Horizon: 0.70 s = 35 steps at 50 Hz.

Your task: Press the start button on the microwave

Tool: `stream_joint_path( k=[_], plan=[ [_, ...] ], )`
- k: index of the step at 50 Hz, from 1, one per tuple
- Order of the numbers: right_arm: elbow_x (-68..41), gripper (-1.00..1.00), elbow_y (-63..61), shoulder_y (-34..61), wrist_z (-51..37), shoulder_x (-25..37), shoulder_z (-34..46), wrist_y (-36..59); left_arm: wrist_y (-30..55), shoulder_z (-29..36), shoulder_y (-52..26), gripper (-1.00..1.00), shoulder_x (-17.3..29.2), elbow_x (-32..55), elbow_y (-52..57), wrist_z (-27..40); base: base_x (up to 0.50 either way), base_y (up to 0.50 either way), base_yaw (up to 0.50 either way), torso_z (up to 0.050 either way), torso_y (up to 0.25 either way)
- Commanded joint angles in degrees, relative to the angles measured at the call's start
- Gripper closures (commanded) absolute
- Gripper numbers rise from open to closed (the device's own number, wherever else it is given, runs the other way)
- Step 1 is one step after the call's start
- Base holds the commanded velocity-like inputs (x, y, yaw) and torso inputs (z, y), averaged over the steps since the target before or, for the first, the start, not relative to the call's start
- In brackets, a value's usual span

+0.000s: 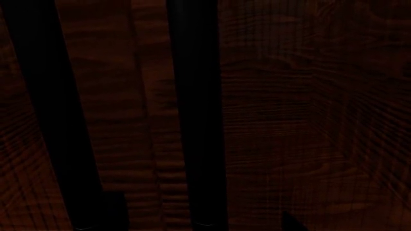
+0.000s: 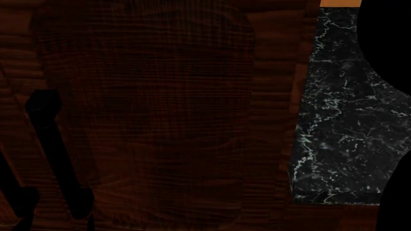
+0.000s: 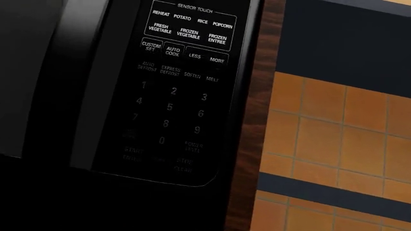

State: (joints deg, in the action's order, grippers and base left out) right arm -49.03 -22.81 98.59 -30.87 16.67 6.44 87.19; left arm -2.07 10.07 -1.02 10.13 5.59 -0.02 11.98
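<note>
The black microwave (image 3: 64,72) fills the right wrist view, close up. Its control panel (image 3: 173,96) has food presets, a number keypad and faint bottom labels. The start button (image 3: 133,153) is at the panel's lower left, next to the stop/clear button (image 3: 184,165). My right gripper's fingers cannot be made out against the black lower part of that view. In the left wrist view two black door handles show side by side on a dark wood cabinet front (image 1: 308,120). The microwave is out of the head view.
A wood side panel (image 3: 257,106) borders the microwave, with an orange tiled wall (image 3: 340,125) beyond it. The head view shows a dark wood cabinet door (image 2: 141,120) with a black bar handle (image 2: 57,154), a black marble surface (image 2: 340,120), and a black silhouette (image 2: 395,159) at the right edge.
</note>
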Motion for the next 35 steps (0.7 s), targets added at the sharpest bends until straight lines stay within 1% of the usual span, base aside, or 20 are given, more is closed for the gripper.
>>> stream_joint_path(
  k=[1, 13, 21, 30, 35],
  plan=[
    [-17.65, 1.00, 11.42, 11.92, -10.49, 2.66, 2.43, 0.16, -0.15, 0.53, 0.06, -1.00, 0.25, 0.25, 0.05, 0.28, 0.00, 0.00, 0.00, 0.000, 0.000],
    [-15.46, 1.00, 13.76, 13.51, -5.40, 3.40, 8.19, -4.70, -0.87, 0.94, 0.08, -1.00, 0.55, 0.24, -0.67, 0.70, 0.00, 0.00, 0.00, 0.000, 0.000],
    [-15.16, 1.00, 14.97, 13.15, -3.45, 1.85, 10.17, -7.04, -0.72, 1.12, 0.18, -1.00, 0.82, 0.42, -0.46, 0.98, 0.00, 0.00, 0.00, 0.000, 0.000],
    [-12.05, 1.00, 17.36, 12.36, 0.60, 0.50, 14.05, -11.93, -1.34, 1.45, -0.10, -1.00, 0.85, 0.66, -1.36, 1.09, 0.00, 0.00, 0.00, 0.000, 0.000],
    [-9.86, 1.00, 19.59, 13.47, 2.25, -0.23, 16.88, -13.42, -0.95, 1.74, -0.21, -1.00, 0.94, 0.70, -0.94, 1.22, 0.00, 0.00, 0.00, 0.000, 0.000]
  ],
)
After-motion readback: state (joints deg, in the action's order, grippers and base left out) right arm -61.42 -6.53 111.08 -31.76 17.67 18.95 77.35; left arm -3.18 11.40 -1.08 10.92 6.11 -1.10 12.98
